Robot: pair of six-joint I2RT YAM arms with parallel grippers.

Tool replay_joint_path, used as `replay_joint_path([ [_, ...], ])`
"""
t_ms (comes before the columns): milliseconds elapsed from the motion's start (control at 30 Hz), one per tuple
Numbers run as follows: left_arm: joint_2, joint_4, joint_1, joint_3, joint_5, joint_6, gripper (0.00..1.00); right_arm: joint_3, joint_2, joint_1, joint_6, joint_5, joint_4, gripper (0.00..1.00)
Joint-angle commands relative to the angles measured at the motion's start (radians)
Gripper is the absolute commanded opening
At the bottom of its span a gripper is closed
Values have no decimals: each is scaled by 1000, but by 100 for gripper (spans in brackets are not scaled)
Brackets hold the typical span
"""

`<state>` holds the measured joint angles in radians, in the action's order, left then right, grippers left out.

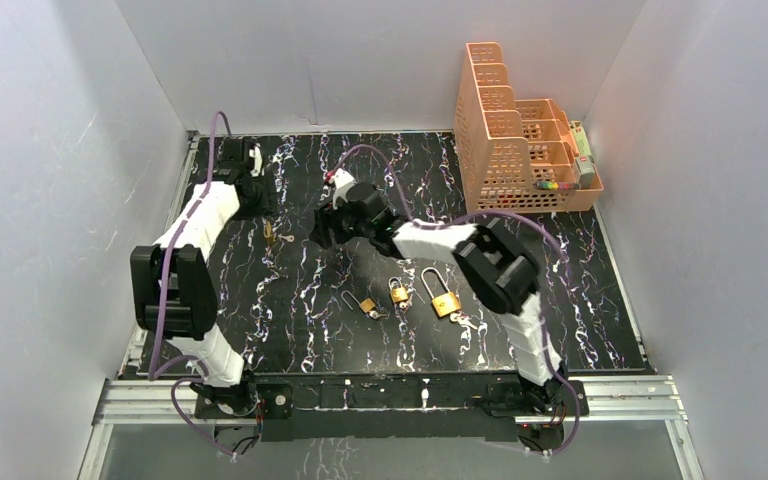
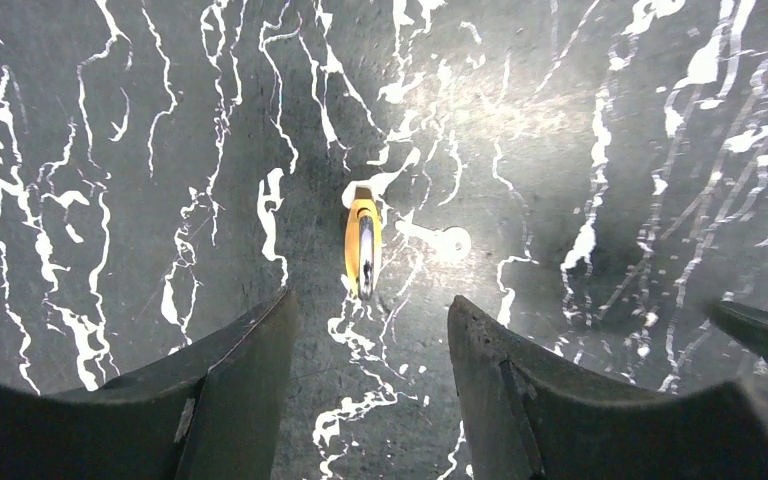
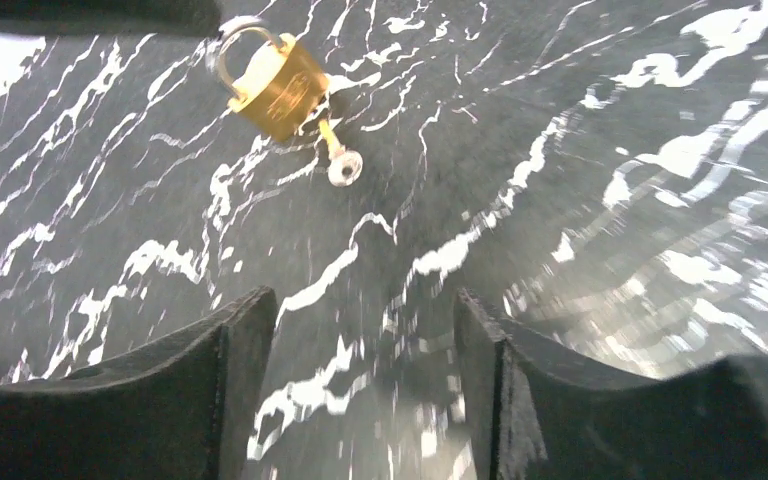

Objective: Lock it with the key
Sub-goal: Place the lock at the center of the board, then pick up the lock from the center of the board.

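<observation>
The brass padlock (image 1: 268, 231) lies free on the desk (image 1: 580, 300) at the far left, with its key (image 3: 340, 166) lying loose beside it; the left hand (image 2: 370, 298) hangs just over it, fingers spread with nothing between them; the right hand (image 3: 362, 295) sits near, also spread and empty. Whether the shackle is fully home I cannot tell; that looks like the thing to check. To work it well, the left hand should pinch the body across its flat faces, since the lock shows edge-on from that wrist; the right should take the round key head squarely, insert the key and turn without dragging the lock; the 2 hands are close, so keep their fingers from meeting. The desk is glossy black with white veining and glare, likely slippery; 3 other padlocks (image 1: 398, 292) lie near the middle, well apart; an orange rack (image 1: 515, 140) stands at the far right; white walls (image 1: 60, 150) close in 3 sides.
</observation>
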<state>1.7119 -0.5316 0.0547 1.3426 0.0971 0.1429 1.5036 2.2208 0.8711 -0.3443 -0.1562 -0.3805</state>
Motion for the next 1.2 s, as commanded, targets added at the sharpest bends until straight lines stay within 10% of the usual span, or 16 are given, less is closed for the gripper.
replay_joint_path([
  [0, -155, -18, 3, 39, -34, 14, 56, -135, -315, 39, 258, 127, 161, 84],
  [267, -299, 62, 4, -7, -163, 51, 67, -348, -515, 186, 298, 331, 464, 89],
  [333, -323, 68, 4, -4, -188, 52, 98, -386, -524, 194, 267, 323, 470, 87],
  [1167, -423, 41, 2, -22, -246, 71, 98, -491, -476, 242, 179, 331, 475, 72],
])
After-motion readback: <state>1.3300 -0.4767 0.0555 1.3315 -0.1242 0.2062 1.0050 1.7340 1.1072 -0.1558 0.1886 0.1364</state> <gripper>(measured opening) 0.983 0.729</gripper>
